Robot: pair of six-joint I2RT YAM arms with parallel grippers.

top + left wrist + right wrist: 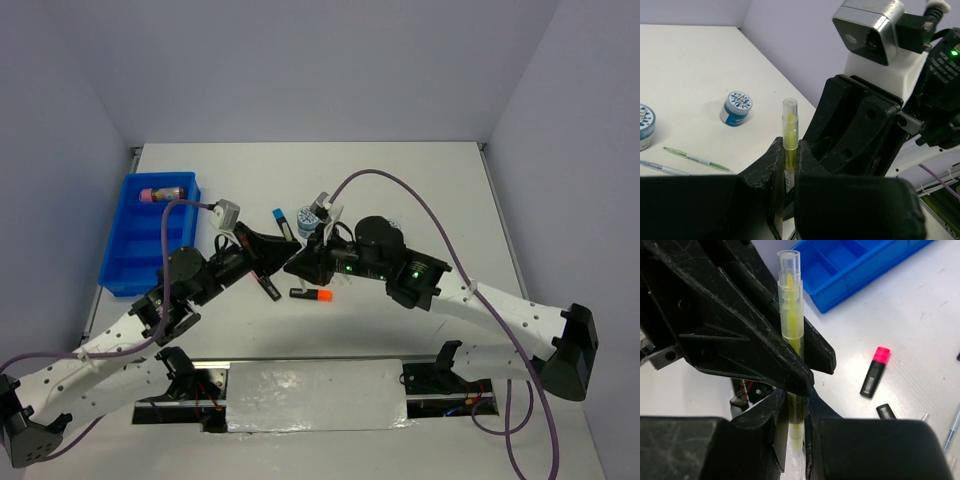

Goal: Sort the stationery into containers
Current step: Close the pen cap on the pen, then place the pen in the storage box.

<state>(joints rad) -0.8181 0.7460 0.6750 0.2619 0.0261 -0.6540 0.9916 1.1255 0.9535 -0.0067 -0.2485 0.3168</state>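
Mid-frame, left hand (790, 150) and right hand (792, 405) both clamp the yellow stick (790, 305), seemingly a handover. Next, the right should release; the blue tray (128, 287) lies left

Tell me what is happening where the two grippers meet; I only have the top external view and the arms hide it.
Observer: The right gripper is shut on a yellow stick, as its wrist view shows.
Operator: And the left?
Observer: The left gripper is clamped on that same stick, nearer its capped end.
Operator: Anything hidden behind the right arm?
Observer: A thin green pen lies flat on the table, near a small round jar.
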